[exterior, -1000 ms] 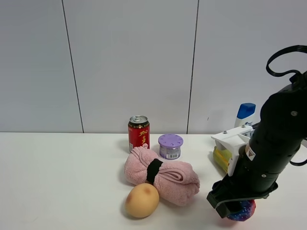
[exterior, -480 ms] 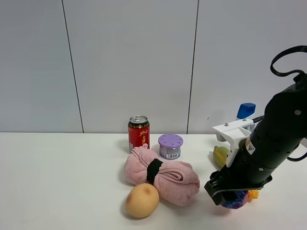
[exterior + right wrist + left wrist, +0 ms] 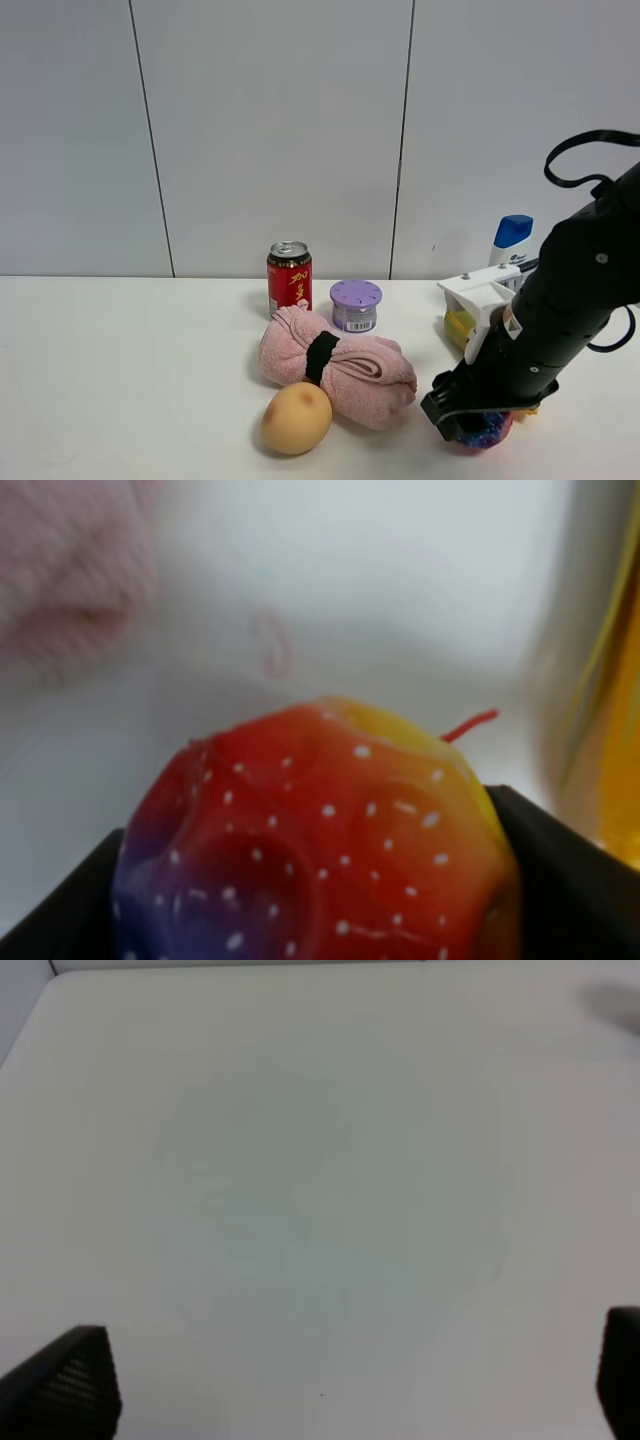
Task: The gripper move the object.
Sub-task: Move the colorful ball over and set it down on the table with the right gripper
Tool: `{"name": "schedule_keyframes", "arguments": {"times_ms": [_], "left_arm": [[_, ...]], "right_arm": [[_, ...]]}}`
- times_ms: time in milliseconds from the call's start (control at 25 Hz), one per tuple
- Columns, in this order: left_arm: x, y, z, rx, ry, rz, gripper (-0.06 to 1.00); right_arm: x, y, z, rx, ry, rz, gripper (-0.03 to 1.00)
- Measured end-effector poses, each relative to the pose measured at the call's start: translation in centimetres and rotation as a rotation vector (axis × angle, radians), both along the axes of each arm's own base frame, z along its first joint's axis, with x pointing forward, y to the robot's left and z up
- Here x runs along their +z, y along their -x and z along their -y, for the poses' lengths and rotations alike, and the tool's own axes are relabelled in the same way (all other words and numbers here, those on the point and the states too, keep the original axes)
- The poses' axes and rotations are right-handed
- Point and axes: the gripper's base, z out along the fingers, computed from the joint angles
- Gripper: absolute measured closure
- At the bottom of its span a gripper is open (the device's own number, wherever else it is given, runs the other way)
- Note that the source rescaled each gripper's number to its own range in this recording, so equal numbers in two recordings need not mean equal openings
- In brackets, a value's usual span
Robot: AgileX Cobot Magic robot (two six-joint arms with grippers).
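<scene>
White bench (image 3: 130, 380) carries everything. Right arm (image 3: 575, 300) is bent low over it. Right gripper (image 3: 468, 412) is clenched on the ball (image 3: 485, 434), jaws pinching it from both sides per the wrist view. Ball sits directly under and between the jaws, down at bench level. Touching the surface or just off it, can't tell.

Handling, my read:
- Ball looks light, rubbery, a bit squashy, not fragile.
- Dimpled, bumpy skin should give decent friction, so slip risk is low.
- It's round, so it can squirt out if pinched off-centre.
- Take it across the widest part, jaws on opposite sides, roughly the present hold. Don't over-squeeze.

Left gripper (image 3: 345, 1375) is spread wide with nothing between the jaws, only bare bench under it. Ball is nowhere near it.

Counts, big to small:
- 2 grippers
- 1 pink towel roll (image 3: 350, 370), black strap round it, near the right gripper on its left
- 1 white bottle (image 3: 512, 238), blue cap, behind the right gripper by the wall
- 1 red can (image 3: 289, 280), well back and left, beyond the towel roll
- 1 tan egg-shaped thing (image 3: 296, 418), further left, right up against the towel roll
- 1 purple tub (image 3: 355, 305), just beside the can
- 1 yellow item (image 3: 457, 327), just behind the right gripper, mostly hidden by the arm's bracket, can't identify
- 1 ball
</scene>
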Motion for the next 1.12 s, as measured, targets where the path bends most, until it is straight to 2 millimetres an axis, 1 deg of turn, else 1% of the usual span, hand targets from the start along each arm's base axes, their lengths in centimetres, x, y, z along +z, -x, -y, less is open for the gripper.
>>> {"name": "schedule_keyframes", "arguments": {"times_ms": [600,640,760,800,840,960,1120], "left_arm": [[0.00,0.00,0.00,0.000,0.000,0.000,-0.06],[0.00,0.00,0.00,0.000,0.000,0.000,-0.06],[0.00,0.00,0.00,0.000,0.000,0.000,-0.06],[0.00,0.00,0.00,0.000,0.000,0.000,-0.06],[0.00,0.00,0.00,0.000,0.000,0.000,-0.06],[0.00,0.00,0.01,-0.001,0.001,0.000,-0.06],[0.00,0.00,0.01,-0.001,0.001,0.000,-0.06]], "right_arm": [[-0.02,-0.04,0.06,0.009,0.006,0.003,0.97],[-0.02,-0.04,0.07,0.008,0.006,0.002,0.94],[-0.14,0.03,0.12,-0.016,0.005,-0.011,0.61],[-0.18,0.03,0.12,-0.026,0.001,-0.013,0.54],[-0.18,0.03,0.12,-0.035,-0.002,-0.014,0.50],[-0.17,0.02,0.12,-0.041,-0.005,-0.014,0.45],[-0.09,-0.02,0.10,-0.037,-0.008,-0.007,0.45]]}}
